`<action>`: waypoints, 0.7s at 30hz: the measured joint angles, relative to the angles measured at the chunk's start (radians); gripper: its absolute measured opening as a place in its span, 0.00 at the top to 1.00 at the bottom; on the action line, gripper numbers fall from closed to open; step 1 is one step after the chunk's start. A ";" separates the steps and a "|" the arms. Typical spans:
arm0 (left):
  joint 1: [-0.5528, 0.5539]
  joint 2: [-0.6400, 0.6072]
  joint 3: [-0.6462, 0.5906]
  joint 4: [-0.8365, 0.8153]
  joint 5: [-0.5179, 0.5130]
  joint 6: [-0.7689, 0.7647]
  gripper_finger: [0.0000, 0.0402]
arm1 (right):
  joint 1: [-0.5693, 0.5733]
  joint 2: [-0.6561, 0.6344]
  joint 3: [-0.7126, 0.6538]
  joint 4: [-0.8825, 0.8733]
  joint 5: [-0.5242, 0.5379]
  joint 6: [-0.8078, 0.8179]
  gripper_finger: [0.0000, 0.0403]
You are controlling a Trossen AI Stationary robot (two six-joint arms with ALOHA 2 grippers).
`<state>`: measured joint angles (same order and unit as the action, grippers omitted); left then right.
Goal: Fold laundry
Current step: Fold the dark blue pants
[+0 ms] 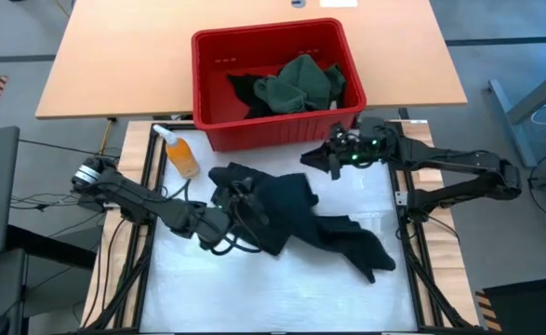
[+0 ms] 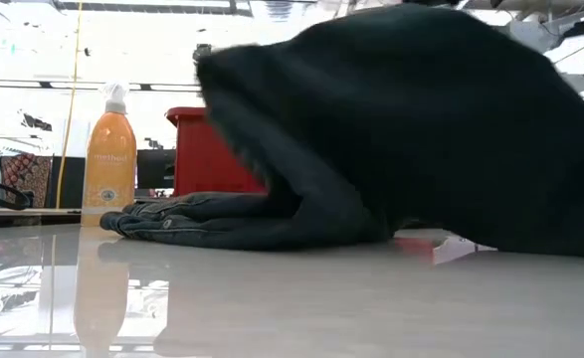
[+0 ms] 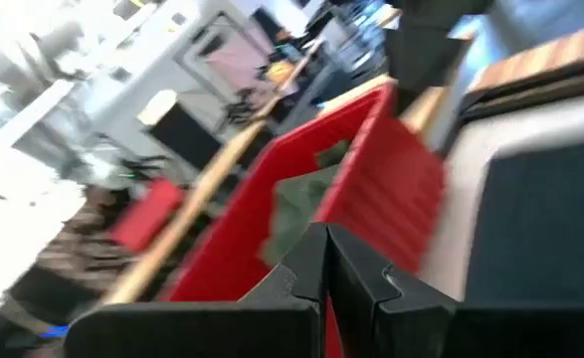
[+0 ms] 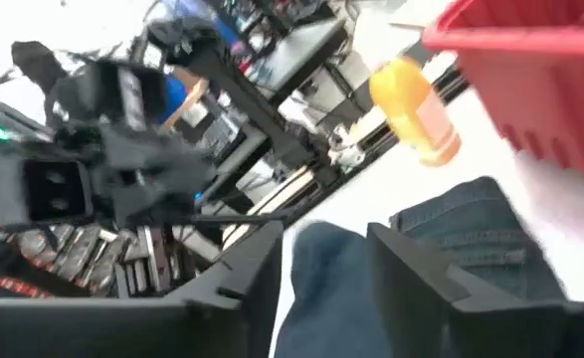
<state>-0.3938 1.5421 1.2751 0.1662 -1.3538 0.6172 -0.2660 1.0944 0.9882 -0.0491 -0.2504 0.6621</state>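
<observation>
A dark garment (image 1: 291,219) of the laundry lies crumpled across the white table top. In the low view one part rests flat (image 2: 212,219) and another bulks high (image 2: 421,129). A green shirt (image 1: 300,82) lies in the red bin (image 1: 207,102). My left gripper (image 1: 228,216) is shut, level, at the garment's left end. Its fingers (image 3: 311,268) meet with no cloth showing between them. My right gripper (image 1: 321,160) stands open near the bin's right front corner. The dark cloth (image 4: 321,298) shows through its gap. My left gripper sits at the garment's left end (image 1: 245,200) with its fingers shut. It has no cloth. My right gripper has dark cloth showing in its gap, and I cannot tell whether its fingers touch it.
An orange spray bottle (image 1: 181,154) stands at the table's far left, beside the bin's front left corner. The red bin (image 3: 371,189) stands on the wooden table beyond the white top. The near edge of the white top (image 1: 254,298) is bare.
</observation>
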 joint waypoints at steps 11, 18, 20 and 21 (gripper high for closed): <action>-0.045 -0.169 -0.229 -0.086 0.118 -0.417 1.00 | 0.120 -0.036 0.000 -0.287 -0.003 0.081 0.45; -0.067 -0.172 -0.240 -0.096 0.138 -0.416 1.00 | 0.289 0.114 0.000 -0.138 0.124 0.190 0.44; -0.071 -0.172 -0.240 -0.111 0.147 -0.415 1.00 | 0.311 0.164 0.000 -0.090 0.122 0.228 0.44; -0.073 -0.172 -0.240 -0.113 0.149 -0.413 1.00 | 0.320 0.185 0.000 -0.070 0.123 0.240 0.44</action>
<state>-0.4665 1.3701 1.0351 0.0533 -1.2048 0.2043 0.0543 1.2791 0.9882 -0.1189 -0.1269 0.9022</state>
